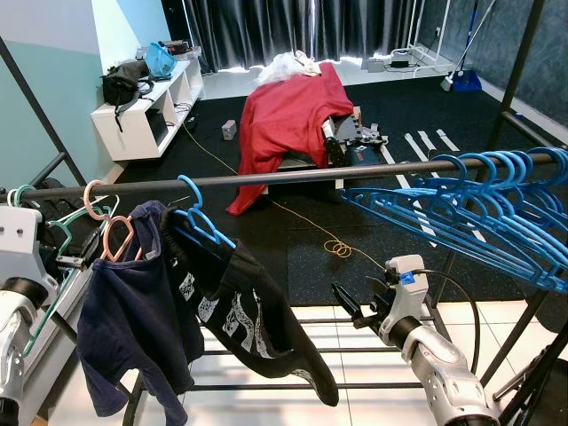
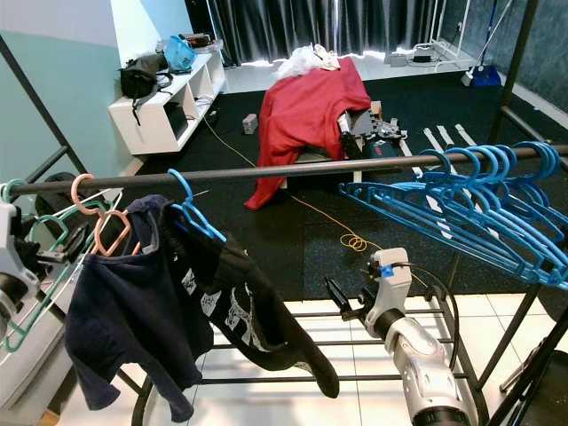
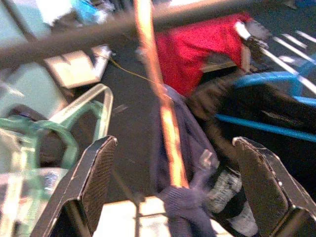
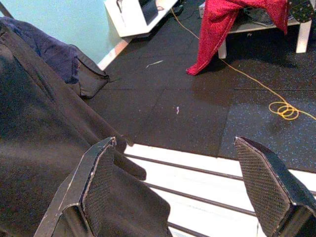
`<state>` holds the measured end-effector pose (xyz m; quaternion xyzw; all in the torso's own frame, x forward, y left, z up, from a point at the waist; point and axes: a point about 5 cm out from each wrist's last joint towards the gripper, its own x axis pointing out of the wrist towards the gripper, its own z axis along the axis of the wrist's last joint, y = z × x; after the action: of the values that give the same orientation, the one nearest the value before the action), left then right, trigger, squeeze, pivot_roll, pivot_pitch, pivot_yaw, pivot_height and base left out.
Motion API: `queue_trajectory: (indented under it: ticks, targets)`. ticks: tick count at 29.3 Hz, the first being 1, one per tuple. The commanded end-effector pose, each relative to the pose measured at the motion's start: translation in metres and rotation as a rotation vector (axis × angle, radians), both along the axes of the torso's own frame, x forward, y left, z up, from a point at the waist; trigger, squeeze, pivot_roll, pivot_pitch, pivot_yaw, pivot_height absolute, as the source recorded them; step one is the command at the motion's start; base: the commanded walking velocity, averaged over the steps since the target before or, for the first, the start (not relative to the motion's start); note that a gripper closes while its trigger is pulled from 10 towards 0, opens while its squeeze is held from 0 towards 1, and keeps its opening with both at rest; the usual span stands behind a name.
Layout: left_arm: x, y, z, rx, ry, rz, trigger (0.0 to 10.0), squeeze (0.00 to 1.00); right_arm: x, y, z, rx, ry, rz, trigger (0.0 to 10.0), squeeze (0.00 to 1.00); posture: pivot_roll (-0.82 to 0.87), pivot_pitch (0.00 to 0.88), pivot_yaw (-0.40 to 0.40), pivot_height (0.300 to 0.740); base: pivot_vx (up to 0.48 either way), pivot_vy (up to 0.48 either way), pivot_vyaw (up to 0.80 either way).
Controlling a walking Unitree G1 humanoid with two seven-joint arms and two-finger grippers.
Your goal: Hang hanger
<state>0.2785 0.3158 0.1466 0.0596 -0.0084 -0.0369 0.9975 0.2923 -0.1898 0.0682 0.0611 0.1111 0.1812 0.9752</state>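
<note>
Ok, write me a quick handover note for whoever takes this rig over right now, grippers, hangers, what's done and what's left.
Left gripper: open, holding nothing, by the rail's left end.
Right gripper: open, empty, below the rail, beside the black garment.
On the rail: pink hanger with the navy garment, blue hanger with the black garment, green hanger at the far left, and a bunch of empty blue hangers to the right.
Done: both clothed hangers hang hooked on the rail.
Left: I cannot tell that any hanger remains; check before moving on.
</note>
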Motion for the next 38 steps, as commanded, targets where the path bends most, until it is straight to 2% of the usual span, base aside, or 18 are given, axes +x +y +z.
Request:
queue_trajectory:
  ticks: [1,3,4,9,14,16,18,19,26,27,28,29,31,32,33,35,37,38]
  targets:
    - [0.002,-0.011,-0.011,-0.054,0.041,-0.082,10.0,0.00,0.000,0.002,-0.003,-0.008,0.013,0.008,10.0,0.00,-0.12,0.000,0.077,0.731,0.000,0.000,0.00]
    - [0.004,-0.015,-0.015,-0.066,0.053,-0.109,10.0,0.00,0.000,0.002,-0.003,-0.009,0.013,0.008,10.0,0.00,-0.12,0.000,0.077,0.731,0.000,0.000,0.00]
    - [0.013,-0.016,-0.021,-0.059,0.072,-0.086,10.0,0.00,0.000,0.003,-0.004,-0.011,0.015,0.009,10.0,0.00,-0.13,0.000,0.077,0.731,0.000,0.000,0.00]
    - [0.023,-0.009,-0.022,-0.036,0.080,0.006,10.0,0.00,0.000,0.003,-0.004,-0.014,0.014,0.008,10.0,0.00,-0.14,0.000,0.084,0.731,0.000,0.000,0.00]
    - [0.027,-0.004,-0.030,-0.009,0.138,0.082,10.0,0.00,-0.001,0.003,-0.004,-0.013,0.010,0.001,10.0,0.00,-0.15,0.000,0.097,0.731,0.000,0.000,0.00]
    - [0.026,-0.005,-0.041,-0.035,0.196,0.136,10.0,0.00,-0.001,0.003,-0.003,-0.013,0.005,-0.005,10.0,0.00,-0.15,0.000,0.100,0.731,0.000,0.000,0.00]
    - [0.025,-0.006,-0.045,-0.052,0.211,0.145,10.0,0.00,-0.001,0.002,-0.003,-0.014,0.004,-0.006,10.0,0.00,-0.15,0.000,0.100,0.731,0.000,0.000,0.00]
    - [0.025,-0.007,-0.047,-0.065,0.218,0.147,0.0,0.00,-0.001,0.002,-0.003,-0.014,0.003,-0.007,10.0,0.00,-0.15,0.000,0.100,0.731,0.000,0.000,0.00]
    - [0.027,-0.006,-0.049,-0.056,0.223,0.169,0.0,0.00,-0.001,0.002,-0.003,-0.016,0.004,-0.007,10.0,0.00,-0.14,0.000,0.093,0.731,0.000,0.000,0.00]
    - [0.027,0.001,-0.047,-0.031,0.228,0.217,0.0,0.00,0.000,0.002,-0.003,-0.015,0.004,-0.006,10.0,0.00,-0.14,0.000,0.093,0.731,0.000,0.000,0.00]
    - [0.027,0.001,-0.047,-0.031,0.228,0.217,0.0,0.00,0.000,0.002,-0.003,-0.015,0.004,-0.006,10.0,0.00,-0.14,0.000,0.093,0.731,0.000,0.000,0.00]
    - [0.026,0.012,-0.041,0.007,0.218,0.300,0.0,0.00,0.000,0.003,-0.003,-0.015,0.004,-0.006,10.0,0.00,-0.14,0.000,0.094,0.731,0.000,0.000,0.00]
    - [0.027,0.015,-0.034,0.004,0.185,0.322,0.0,0.00,0.000,0.003,-0.003,-0.016,0.004,-0.006,10.0,0.00,-0.14,0.000,0.094,0.731,0.000,0.000,0.00]
    - [0.028,0.016,-0.022,-0.023,0.107,0.333,0.0,0.00,0.000,0.002,-0.003,-0.017,0.003,-0.007,10.0,0.00,-0.14,0.000,0.097,0.731,0.000,0.000,0.00]
    - [0.029,0.017,-0.017,-0.037,0.072,0.334,0.0,0.00,0.000,0.002,-0.003,-0.017,0.003,-0.007,10.0,0.00,-0.14,0.000,0.097,0.731,0.000,0.000,0.00]
    - [0.029,0.017,-0.017,-0.037,0.072,0.334,0.0,0.00,0.000,0.002,-0.003,-0.017,0.003,-0.007,10.0,0.00,-0.14,0.000,0.097,0.731,0.000,0.000,0.00]
    - [0.027,0.008,-0.010,-0.049,-0.006,0.317,0.0,0.00,0.001,0.001,-0.002,-0.019,0.003,-0.008,10.0,0.00,-0.14,0.000,0.098,0.731,0.000,0.000,0.00]
    - [0.027,0.008,-0.010,-0.049,-0.006,0.317,0.0,0.00,0.001,0.001,-0.002,-0.019,0.003,-0.008,10.0,0.00,-0.14,0.000,0.098,0.731,0.000,0.000,0.00]
